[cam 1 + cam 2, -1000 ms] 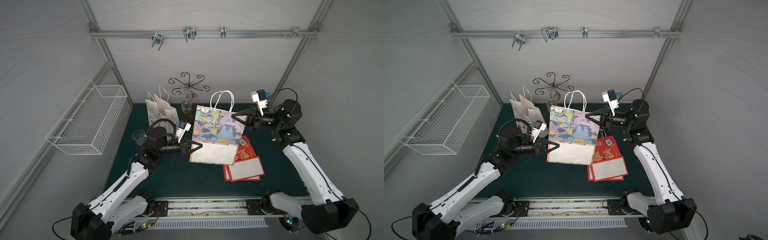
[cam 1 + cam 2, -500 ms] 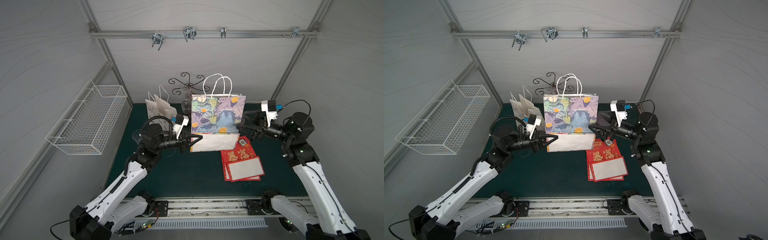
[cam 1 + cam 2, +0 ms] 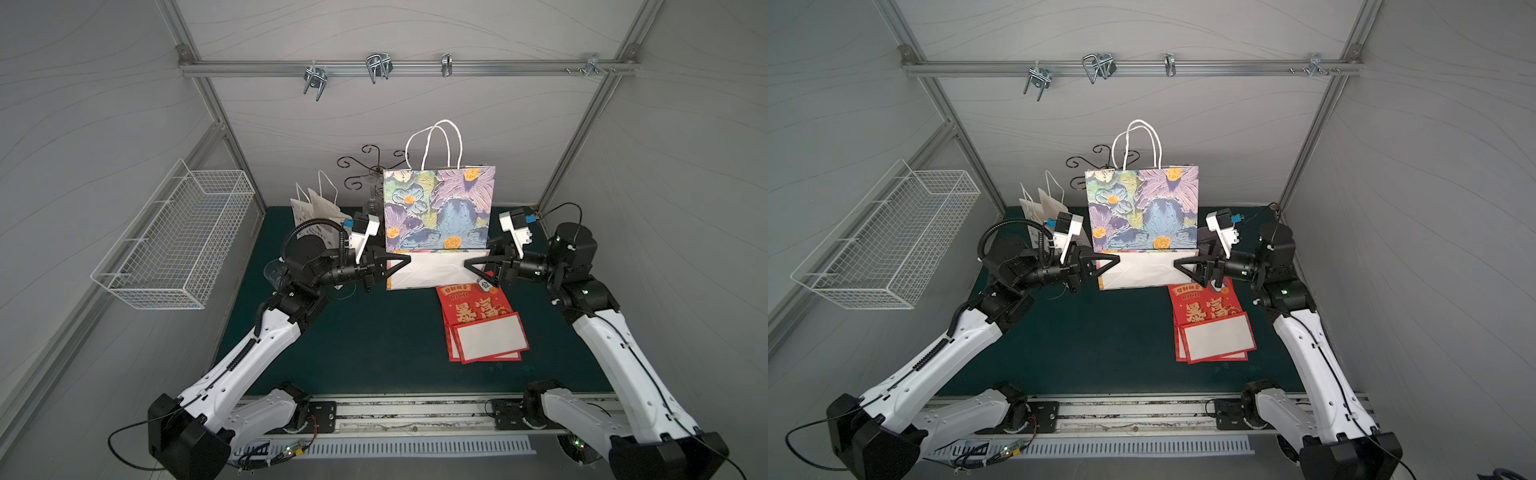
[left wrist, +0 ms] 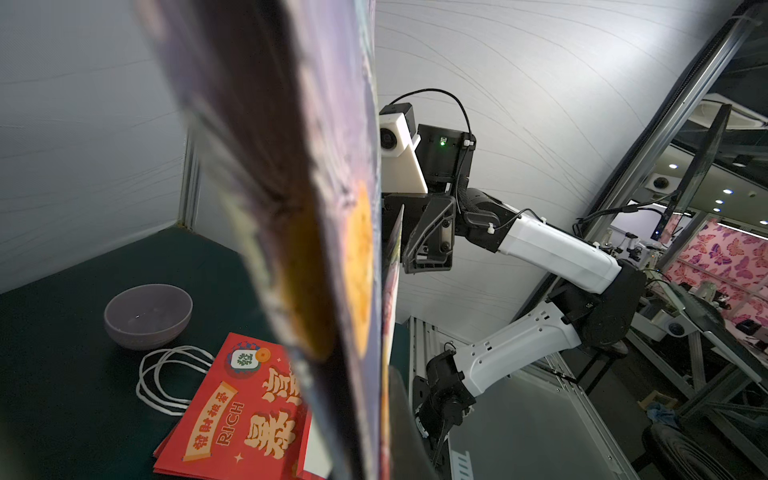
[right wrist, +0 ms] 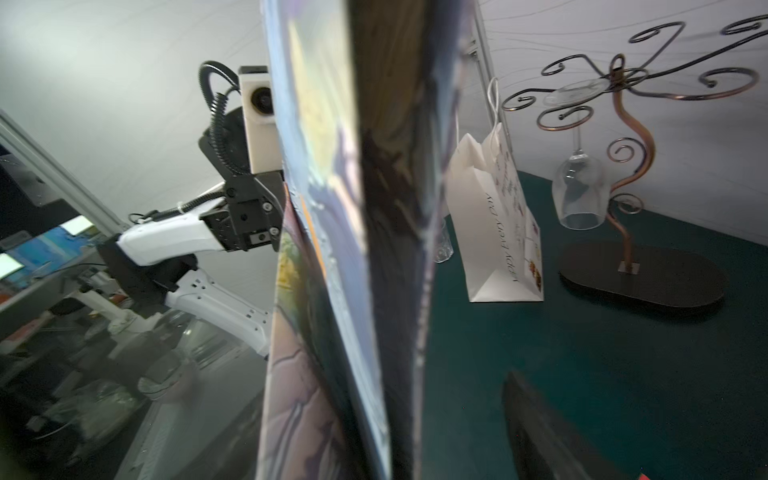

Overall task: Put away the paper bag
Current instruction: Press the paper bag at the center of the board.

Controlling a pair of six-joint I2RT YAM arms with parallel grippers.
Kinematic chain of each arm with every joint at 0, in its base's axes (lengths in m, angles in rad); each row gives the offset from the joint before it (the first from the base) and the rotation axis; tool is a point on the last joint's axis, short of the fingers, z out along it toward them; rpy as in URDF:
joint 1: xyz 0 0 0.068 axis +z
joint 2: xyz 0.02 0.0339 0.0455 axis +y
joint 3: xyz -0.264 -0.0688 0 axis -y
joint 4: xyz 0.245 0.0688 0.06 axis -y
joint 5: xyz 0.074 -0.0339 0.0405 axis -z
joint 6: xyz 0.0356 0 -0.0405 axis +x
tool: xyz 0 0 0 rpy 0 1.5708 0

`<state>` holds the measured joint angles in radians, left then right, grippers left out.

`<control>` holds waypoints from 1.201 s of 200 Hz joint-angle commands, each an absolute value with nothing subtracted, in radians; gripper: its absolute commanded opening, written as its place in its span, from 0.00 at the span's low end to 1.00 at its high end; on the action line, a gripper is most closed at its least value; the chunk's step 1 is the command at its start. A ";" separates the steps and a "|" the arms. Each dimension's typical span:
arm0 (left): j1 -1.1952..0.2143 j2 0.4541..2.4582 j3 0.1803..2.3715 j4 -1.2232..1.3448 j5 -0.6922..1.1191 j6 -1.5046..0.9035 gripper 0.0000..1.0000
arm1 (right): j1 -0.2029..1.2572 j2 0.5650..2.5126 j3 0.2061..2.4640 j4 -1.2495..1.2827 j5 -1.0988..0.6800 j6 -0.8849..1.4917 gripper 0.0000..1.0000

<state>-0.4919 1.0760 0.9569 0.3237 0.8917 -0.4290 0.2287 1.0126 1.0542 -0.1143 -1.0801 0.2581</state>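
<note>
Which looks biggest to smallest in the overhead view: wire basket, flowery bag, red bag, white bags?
1. wire basket, narrowly; it hangs nearer the camera
2. flowery bag
3. red bag
4. white bags, partly hidden

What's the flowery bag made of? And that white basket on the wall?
Flower bag: probably stiff paper, sharp folds, bumpy painted-looking print. Its handles: twisted white cord, likely paper. Basket: thin wire grid, probably metal coated white.
</note>
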 commanded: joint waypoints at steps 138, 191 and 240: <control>-0.495 1.065 0.831 0.495 0.866 -0.591 0.48 | 0.258 1.087 1.143 0.167 -1.181 0.400 0.00; -0.495 1.028 0.799 0.512 0.829 -0.574 0.00 | 0.258 1.076 1.156 0.021 -1.187 0.290 0.00; -0.494 1.018 0.814 0.517 0.827 -0.575 0.11 | 0.258 1.059 1.167 -0.129 -1.205 0.183 0.00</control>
<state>-0.4942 1.0439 0.7849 0.4419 0.8463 -0.5781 0.2543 1.0847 1.1500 0.0101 -1.1687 0.2779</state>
